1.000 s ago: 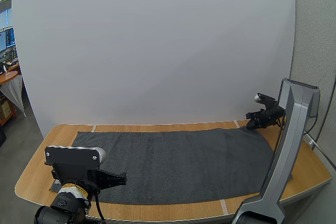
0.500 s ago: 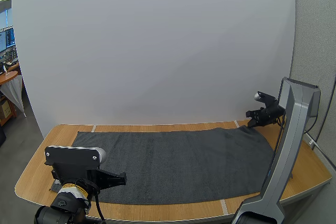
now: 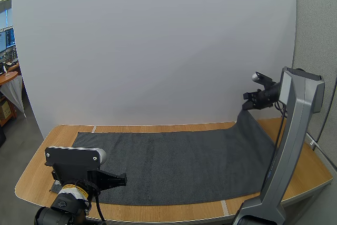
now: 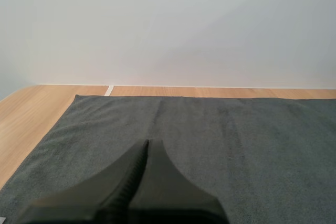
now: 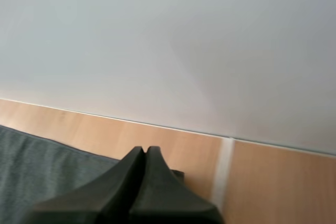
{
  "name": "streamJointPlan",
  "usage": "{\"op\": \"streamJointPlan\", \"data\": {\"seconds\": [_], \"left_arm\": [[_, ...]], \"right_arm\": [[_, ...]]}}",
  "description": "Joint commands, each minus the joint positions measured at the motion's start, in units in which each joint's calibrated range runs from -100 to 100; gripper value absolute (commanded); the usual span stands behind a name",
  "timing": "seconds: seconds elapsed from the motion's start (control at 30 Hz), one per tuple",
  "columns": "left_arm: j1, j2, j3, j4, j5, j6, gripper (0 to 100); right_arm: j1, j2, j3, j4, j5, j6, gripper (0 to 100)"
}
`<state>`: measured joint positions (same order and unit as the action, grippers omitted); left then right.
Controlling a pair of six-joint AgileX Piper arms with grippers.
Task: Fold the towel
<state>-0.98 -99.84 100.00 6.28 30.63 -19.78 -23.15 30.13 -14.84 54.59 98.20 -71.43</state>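
Right end effector (image 3: 246,106) pinches towel (image 3: 174,162) corner aloft.

right arm (image 3: 288,146) — long grey angular link, black right gripper (image 3: 246,106); left arm (image 3: 73,157) — grey housing, yellow-ringed joint.

The towel (image 3: 179,162) is a plain dark charcoal grey, one even shade all over. The bench (image 3: 47,177) under it is light honey-coloured wood with faint grain, crossed by thin white strips (image 3: 225,207) at its far and near edges. The left end effector (image 4: 145,148) and the right end effector (image 5: 145,153) are matt black. The right arm (image 3: 287,151) is silver-grey. The left arm (image 3: 73,156) has a black plate and a yellow band. The panel (image 3: 158,51) behind is plain off-white.
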Motion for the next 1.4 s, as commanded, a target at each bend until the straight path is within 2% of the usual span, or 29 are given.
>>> {"op": "streamJointPlan", "data": {"seconds": [0.0, 0.47, 0.67, 1.03, 1.37], "left_arm": [[-0.15, -0.16, 0.0, 0.47, -1.31, -0.6, 0], [-0.15, -0.16, 0.0, 0.47, -1.31, -0.6, 0], [-0.15, -0.16, 0.0, 0.47, -1.31, -0.6, 0], [-0.15, -0.16, 0.0, 0.47, -1.31, -0.6, 0], [-0.15, -0.16, 0.0, 0.47, -1.31, -0.6, 0]], "right_arm": [[2.59, -4.14, 0.12, 1.2, 1.8, 1.97, 0], [11.28, -17.64, 0.12, -3.53, 1.8, 9.09, 0], [15.63, -19.66, 0.22, -4.42, 1.8, 10.85, 0], [23.41, -19.75, 7.41, -5.56, 1.8, 8.48, 0], [28.08, -19.95, 7.54, -6.08, 0.61, 8.48, 0]]}}
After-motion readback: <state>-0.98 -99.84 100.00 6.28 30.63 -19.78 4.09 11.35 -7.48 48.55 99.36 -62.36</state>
